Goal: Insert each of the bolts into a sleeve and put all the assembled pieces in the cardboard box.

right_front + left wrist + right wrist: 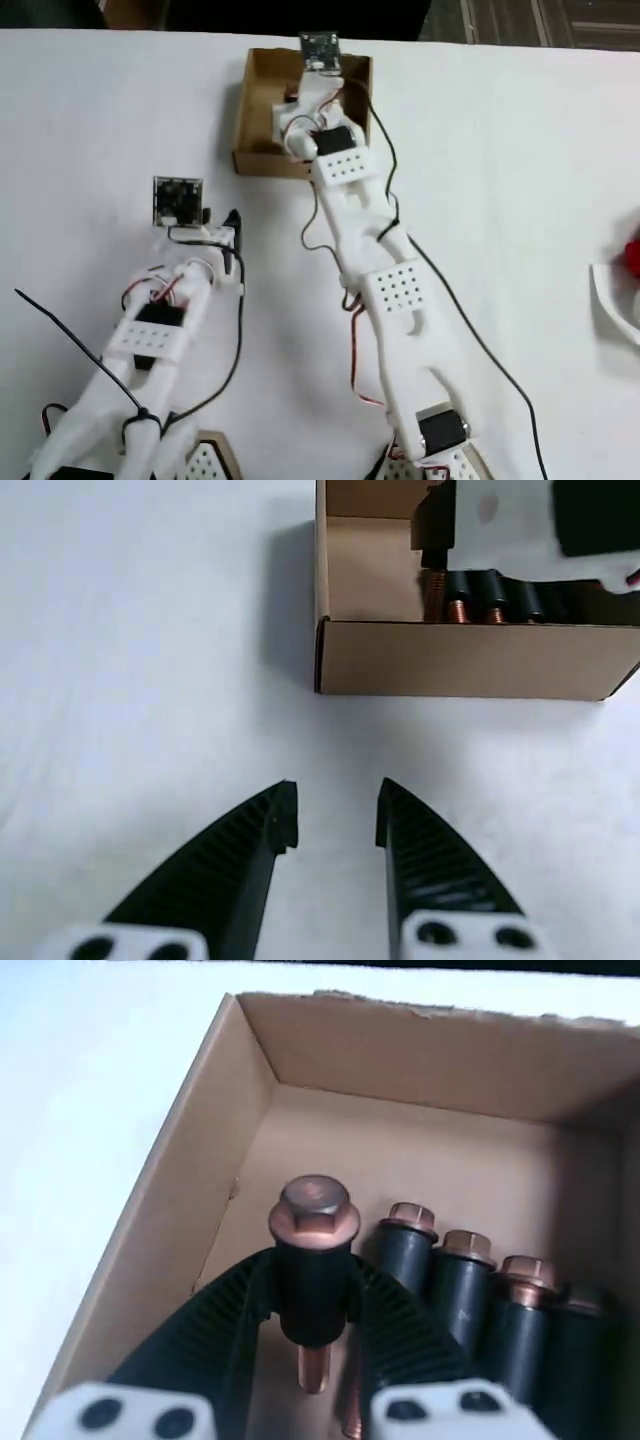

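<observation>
Table [520,150]: white, carrying both arms and the box.

Right arm [400,290]: stretched across the table, wrist above the cardboard box.

Left arm [150,340]: wrist over bare table, short of the box.

Cardboard box [260,110]: open-topped, at the far side of the table.

Left gripper [335,805]: fingers narrowly apart, holding nothing, low over the table, facing the box's outer wall [470,660].

Right gripper [310,1265]: inside the box, fingers clamped on one assembled piece [312,1295] by its black sleeve, with the copper bolt head [314,1215] at one end and the shank tip protruding from the other.

Row of assembled pieces [465,1280]: on the box floor, side by side, just beside the held one.
</observation>
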Robot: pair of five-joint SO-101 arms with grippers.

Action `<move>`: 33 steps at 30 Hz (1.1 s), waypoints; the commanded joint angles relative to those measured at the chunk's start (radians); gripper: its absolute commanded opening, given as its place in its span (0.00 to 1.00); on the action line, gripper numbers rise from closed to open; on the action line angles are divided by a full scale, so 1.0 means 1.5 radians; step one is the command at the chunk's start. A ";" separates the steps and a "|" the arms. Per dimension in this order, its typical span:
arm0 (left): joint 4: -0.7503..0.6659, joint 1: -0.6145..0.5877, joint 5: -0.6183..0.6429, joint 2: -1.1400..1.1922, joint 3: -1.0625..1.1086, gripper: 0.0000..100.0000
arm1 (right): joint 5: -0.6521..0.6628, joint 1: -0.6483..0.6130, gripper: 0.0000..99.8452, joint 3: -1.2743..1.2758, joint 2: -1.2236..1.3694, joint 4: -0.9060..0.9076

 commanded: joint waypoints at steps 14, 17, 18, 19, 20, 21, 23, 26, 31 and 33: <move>-0.014 -0.005 0.004 -0.015 -0.002 0.15 | 0.001 -0.008 0.02 -0.046 -0.035 0.018; -0.014 -0.005 0.004 -0.015 -0.002 0.15 | 0.025 -0.007 0.02 -0.046 -0.036 0.034; -0.014 -0.005 0.004 -0.015 -0.002 0.15 | 0.029 -0.008 0.02 -0.046 -0.035 0.034; -0.014 -0.005 0.004 -0.015 -0.002 0.15 | 0.031 -0.008 0.02 -0.046 -0.033 0.033; -0.014 -0.005 0.004 -0.015 -0.002 0.15 | 0.031 -0.008 0.02 -0.046 -0.032 0.031; -0.014 -0.005 0.004 -0.015 -0.002 0.15 | 0.031 -0.008 0.02 -0.046 -0.031 0.031; -0.014 -0.005 0.004 -0.015 -0.002 0.15 | 0.031 -0.009 0.02 -0.046 -0.031 0.030; -0.014 -0.005 0.004 -0.015 -0.002 0.15 | 0.031 -0.009 0.02 -0.043 -0.030 0.030; -0.014 -0.005 0.004 -0.015 -0.002 0.15 | 0.031 -0.009 0.02 -0.040 -0.029 0.022; -0.014 -0.005 0.004 -0.015 -0.002 0.15 | 0.031 -0.009 0.02 -0.040 -0.029 0.013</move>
